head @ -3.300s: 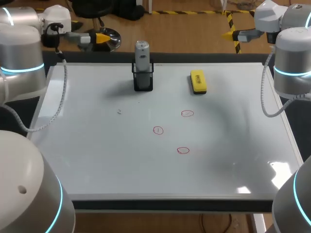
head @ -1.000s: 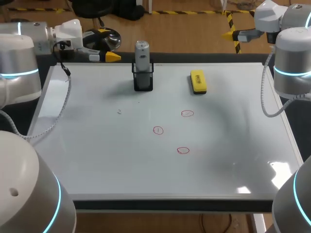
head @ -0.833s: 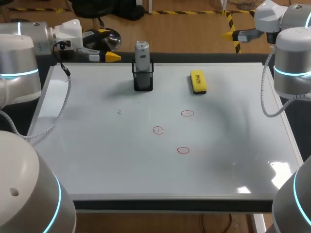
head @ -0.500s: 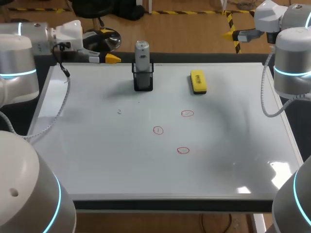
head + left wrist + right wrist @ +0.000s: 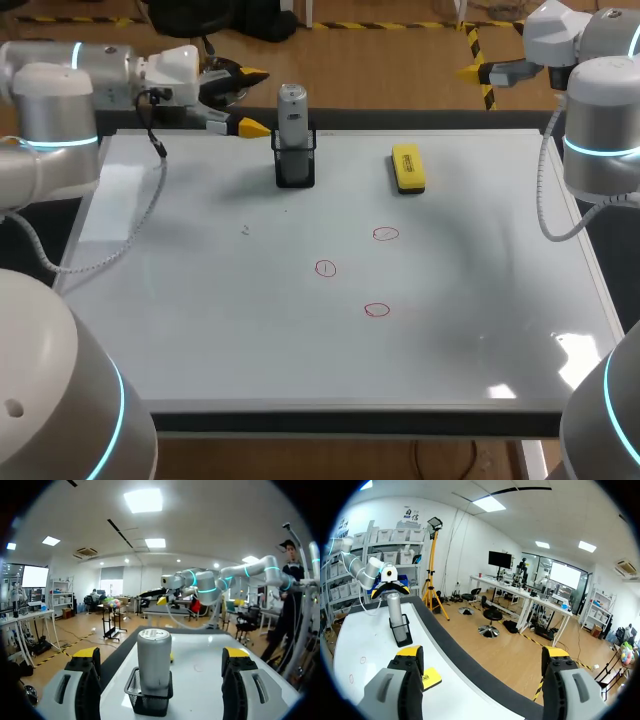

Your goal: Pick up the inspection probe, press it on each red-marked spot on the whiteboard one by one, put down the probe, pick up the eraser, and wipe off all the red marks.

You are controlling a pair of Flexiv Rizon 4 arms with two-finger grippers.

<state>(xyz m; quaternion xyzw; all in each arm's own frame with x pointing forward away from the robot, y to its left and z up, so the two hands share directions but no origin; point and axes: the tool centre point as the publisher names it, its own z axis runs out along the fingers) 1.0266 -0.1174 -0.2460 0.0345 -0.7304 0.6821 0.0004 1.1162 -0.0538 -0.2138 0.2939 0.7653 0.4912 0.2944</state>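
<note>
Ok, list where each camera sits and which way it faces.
Head view: above and behind the robot, looking down on the whiteboard; left arm and right arm enter from the sides.
Left wrist view: on the left wrist, facing the probe in its holder ahead of the open left tool; right arm beyond.
Right wrist view: on the right wrist, over the open right tool, facing past the eraser towards probe and left arm.
Shared: the probe, in all three; wrist views face each other.
</note>
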